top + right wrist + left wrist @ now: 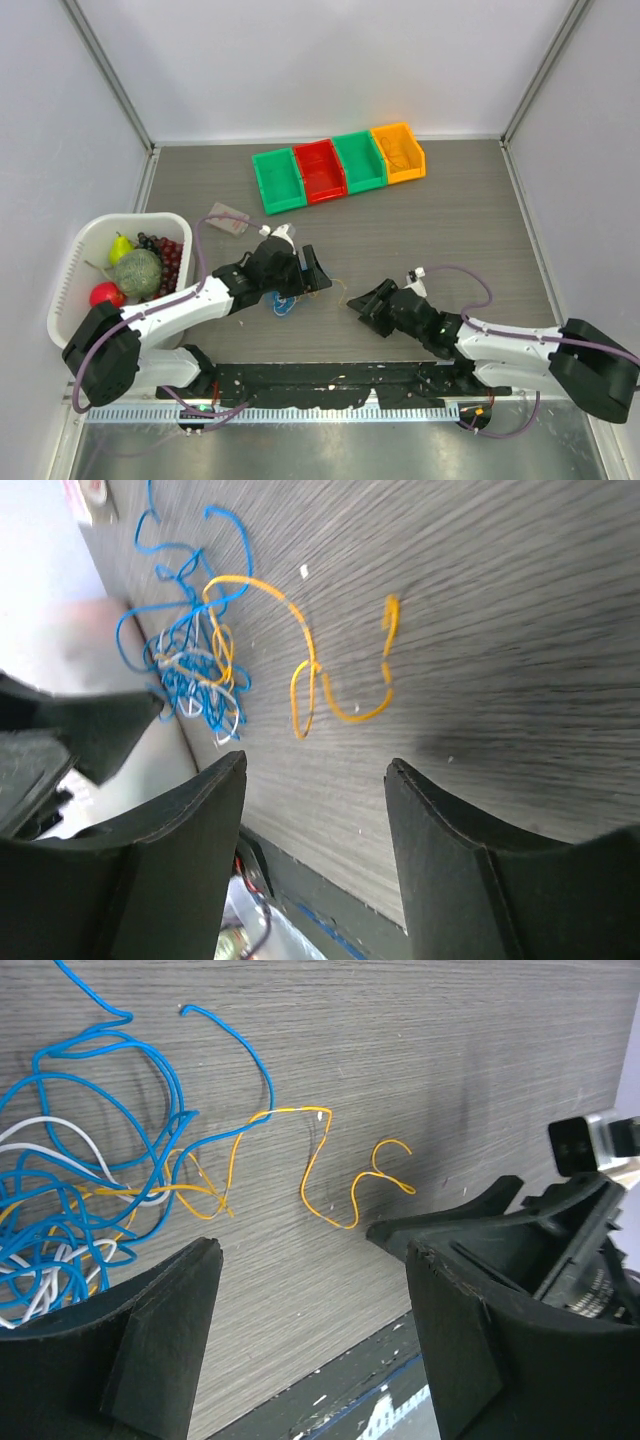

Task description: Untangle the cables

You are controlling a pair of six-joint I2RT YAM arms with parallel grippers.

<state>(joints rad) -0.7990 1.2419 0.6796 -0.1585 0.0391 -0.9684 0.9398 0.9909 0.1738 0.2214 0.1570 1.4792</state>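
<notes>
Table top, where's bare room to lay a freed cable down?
Bare wood runs between the row of bins and both the left hand and right hand, widest on the right side. Crowded: between the hands, where the cables sprawl, and near the basket, by the small packet.

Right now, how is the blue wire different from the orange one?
The blue wire is bunched in many loops; the orange wire stretches out from the pile in a wiggly line. The blue wire fills most of the tangle, the orange wire only a little. Both are thin and meet in one tangle.
</notes>
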